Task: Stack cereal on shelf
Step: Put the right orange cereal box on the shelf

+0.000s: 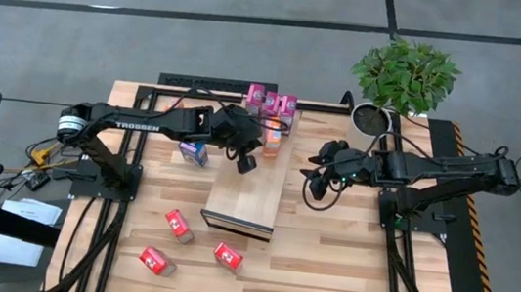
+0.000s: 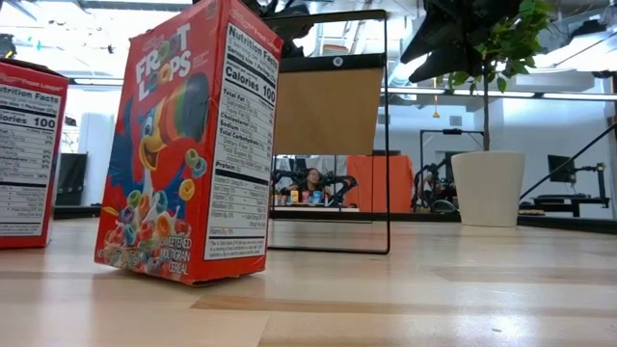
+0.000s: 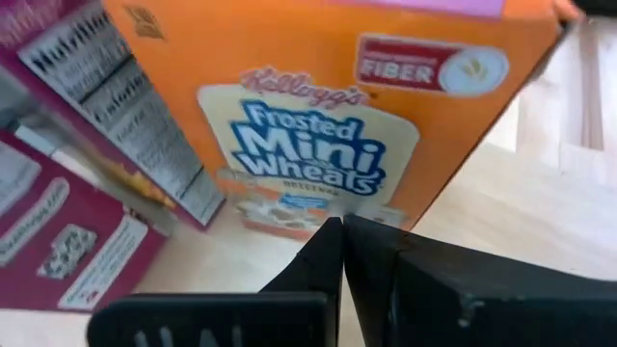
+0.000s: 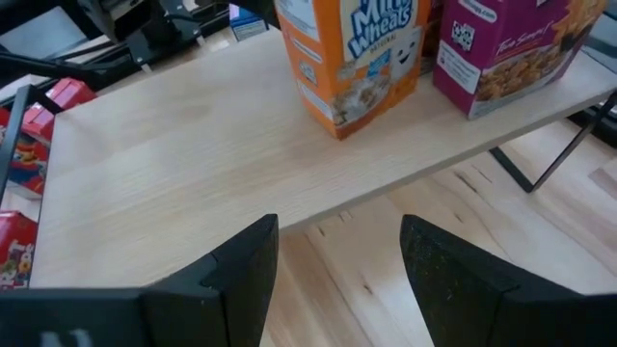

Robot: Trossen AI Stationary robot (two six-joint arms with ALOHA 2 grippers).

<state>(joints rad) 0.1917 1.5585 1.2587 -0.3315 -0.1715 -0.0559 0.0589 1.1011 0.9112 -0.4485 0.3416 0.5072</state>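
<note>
1. A red Froot Loops box [image 2: 183,145] is standing nearest the low camera, on the desk [image 1: 345,264].
2. Three red boxes [image 1: 179,225] are still waiting at six o'clock of the shelf [image 1: 251,189]; a blue one [image 1: 194,152] is lying at nine.
3. An orange box [image 1: 272,138] and magenta boxes [image 1: 285,105] are sitting at the shelf's twelve o'clock end.
4. The left hand [image 1: 245,161], pinched shut and empty, is hovering beside the orange box.
5. The right hand [image 1: 319,172], spread wide, is waiting at three o'clock.

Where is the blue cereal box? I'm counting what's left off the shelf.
High view: the blue cereal box lies on the table left of the shelf, under the left arm.
</note>
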